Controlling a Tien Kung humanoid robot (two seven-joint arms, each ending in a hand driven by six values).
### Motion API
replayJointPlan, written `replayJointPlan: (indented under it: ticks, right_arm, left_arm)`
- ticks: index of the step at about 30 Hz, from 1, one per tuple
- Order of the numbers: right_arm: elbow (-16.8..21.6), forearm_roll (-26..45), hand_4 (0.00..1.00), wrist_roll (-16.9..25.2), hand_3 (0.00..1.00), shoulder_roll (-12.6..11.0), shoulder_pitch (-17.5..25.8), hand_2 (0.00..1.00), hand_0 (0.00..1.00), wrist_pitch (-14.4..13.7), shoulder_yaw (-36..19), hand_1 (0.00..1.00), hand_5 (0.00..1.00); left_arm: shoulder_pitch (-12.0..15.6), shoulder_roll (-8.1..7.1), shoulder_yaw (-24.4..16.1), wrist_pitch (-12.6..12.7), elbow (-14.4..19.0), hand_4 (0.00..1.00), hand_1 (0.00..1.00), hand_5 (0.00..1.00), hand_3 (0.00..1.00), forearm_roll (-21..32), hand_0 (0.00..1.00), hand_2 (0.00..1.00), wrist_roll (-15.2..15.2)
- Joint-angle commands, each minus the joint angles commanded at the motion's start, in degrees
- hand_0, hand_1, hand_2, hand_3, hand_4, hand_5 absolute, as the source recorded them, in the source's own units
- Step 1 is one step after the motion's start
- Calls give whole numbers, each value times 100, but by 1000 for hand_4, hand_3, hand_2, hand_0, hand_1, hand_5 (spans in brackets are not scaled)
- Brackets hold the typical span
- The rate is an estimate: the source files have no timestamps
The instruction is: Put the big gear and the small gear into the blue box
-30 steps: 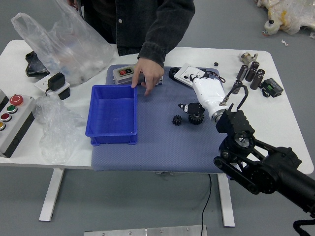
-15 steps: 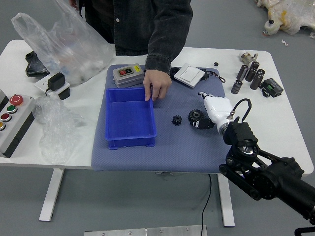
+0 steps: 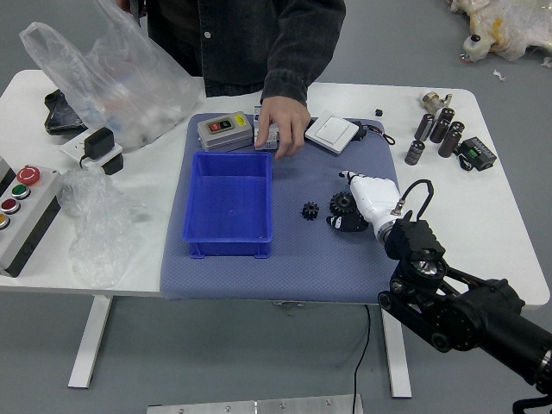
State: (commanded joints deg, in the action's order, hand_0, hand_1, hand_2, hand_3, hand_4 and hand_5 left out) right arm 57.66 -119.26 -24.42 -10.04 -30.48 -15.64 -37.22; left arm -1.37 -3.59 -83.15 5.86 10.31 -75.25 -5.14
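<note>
- While the right hand (image 3: 366,205) reaches in on the right side of the blue box (image 3: 229,207), its dark fingertips are parted widely, some beyond the big gear (image 3: 342,203) and some on its near side; no closed grasp is seen, though contact with the teeth cannot be told.
- The big gear lies flat to the right of the blue box, farther from it than the small gear (image 3: 310,210), which sits between the two on the blue mat (image 3: 285,273).
- The person's hand (image 3: 283,126) hangs, fingers down, near the far right corner of the blue box; whether it touches the rim cannot be told.
- Handling, as judged: both gears appear rigid and not fragile; the big gear is probably light to moderate in weight, its toothed edge giving some purchase, its flat face rather less.
- Point of hold: the big gear is best pinched across opposite sides of its rim, thumb against fingers; the small gear would call for a finer fingertip pinch, since it could skid or roll out.
- Stage: neither gear is in the blue box; closing on the big gear seems the step in hand.
</note>
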Motion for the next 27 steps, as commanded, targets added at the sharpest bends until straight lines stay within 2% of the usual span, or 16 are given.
replayJointPlan:
  ticks: [1, 6, 7, 12, 21, 27]
  right_arm:
    - [-2, -11, 341, 1, 464, -3, 2, 428, 499, -10, 15, 508, 2]
    - [40, -97, 341, 17, 464, -21, 0, 428, 499, -112, 64, 508, 2]
    - [56, -112, 267, 19, 430, -26, -2, 397, 536, -130, 65, 515, 2]
    - [164, -139, 267, 32, 430, -78, -26, 397, 536, -188, 62, 515, 2]
    - [667, -169, 270, -15, 415, -232, -290, 388, 527, -179, 157, 512, 2]
    - [1162, -154, 270, -34, 411, -163, -746, 387, 527, -197, 527, 512, 2]
  left_arm:
    - [0, 0, 14, 1, 0, 636, 615, 328, 651, 14, 639, 602, 7]
    - [1, 1, 37, 0, 0, 636, 615, 328, 651, 29, 639, 602, 17]
    - [1, -1, 39, 0, 0, 635, 614, 329, 652, 29, 639, 602, 19]
    - [2, -4, 52, 3, 0, 635, 614, 329, 652, 41, 639, 602, 26]
    - [2, -8, 42, 4, 0, 636, 614, 330, 651, 34, 639, 602, 20]
    - [0, -9, -3, -1, 0, 637, 614, 334, 651, -14, 639, 602, -3]
